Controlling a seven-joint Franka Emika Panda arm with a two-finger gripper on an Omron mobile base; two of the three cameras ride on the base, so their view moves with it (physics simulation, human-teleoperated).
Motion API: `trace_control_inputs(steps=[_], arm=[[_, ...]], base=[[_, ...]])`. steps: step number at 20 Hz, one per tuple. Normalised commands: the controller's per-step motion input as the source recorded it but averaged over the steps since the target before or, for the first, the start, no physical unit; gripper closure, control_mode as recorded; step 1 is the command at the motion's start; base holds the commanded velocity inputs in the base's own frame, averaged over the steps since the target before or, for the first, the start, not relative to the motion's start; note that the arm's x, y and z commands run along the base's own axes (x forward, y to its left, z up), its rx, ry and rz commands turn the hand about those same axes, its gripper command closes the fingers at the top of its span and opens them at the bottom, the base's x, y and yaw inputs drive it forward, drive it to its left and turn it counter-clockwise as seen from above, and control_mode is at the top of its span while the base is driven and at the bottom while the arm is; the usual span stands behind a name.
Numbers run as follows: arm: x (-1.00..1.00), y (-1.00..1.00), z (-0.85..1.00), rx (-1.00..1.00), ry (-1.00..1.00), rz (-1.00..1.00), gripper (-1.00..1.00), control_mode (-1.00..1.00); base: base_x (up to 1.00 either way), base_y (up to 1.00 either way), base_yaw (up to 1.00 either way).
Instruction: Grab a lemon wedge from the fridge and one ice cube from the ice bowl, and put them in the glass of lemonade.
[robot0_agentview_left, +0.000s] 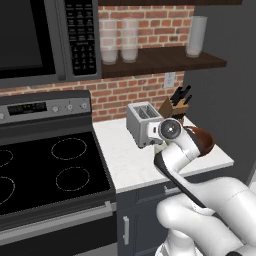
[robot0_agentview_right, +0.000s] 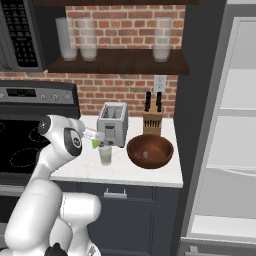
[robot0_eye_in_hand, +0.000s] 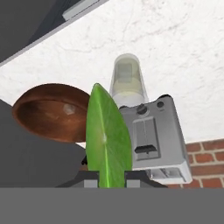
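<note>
My gripper (robot0_eye_in_hand: 109, 178) is shut on the lemon wedge (robot0_eye_in_hand: 107, 140), a green slice standing upright between the fingertips. In the right base view the gripper (robot0_agentview_right: 95, 140) holds the wedge (robot0_agentview_right: 95, 144) just above and left of the glass of lemonade (robot0_agentview_right: 105, 155), in front of the toaster. The glass (robot0_eye_in_hand: 127, 81) is a short clear tumbler with pale liquid on the white counter. The reddish-brown ice bowl (robot0_agentview_right: 150, 150) sits right of the glass, with a small pale cube (robot0_eye_in_hand: 68, 108) inside. The fridge (robot0_agentview_right: 235, 125) stands open at the right, its white shelves showing.
A silver toaster (robot0_agentview_right: 113, 124) stands right behind the glass, with a knife block (robot0_agentview_right: 152, 120) beside it. Tall frosted glasses (robot0_agentview_right: 88, 39) line the wooden shelf above. A black stove (robot0_agentview_left: 50, 170) lies left of the counter, under a microwave (robot0_agentview_left: 45, 35).
</note>
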Motion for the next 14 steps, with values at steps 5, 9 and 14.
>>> trace_control_inputs(steps=[5, 9, 14], arm=[[0.05, 0.0, -0.19, 0.0, -0.02, 0.0, 1.0, -1.0], [0.07, 0.0, -0.19, 0.0, -0.03, 0.0, 1.0, -1.0], [0.09, 0.0, -0.14, 0.0, -0.04, 0.0, 1.0, -1.0]], base=[[0.0, 0.0, 0.0], [0.0, 0.0, 0.0], [0.0, 0.0, 0.0]])
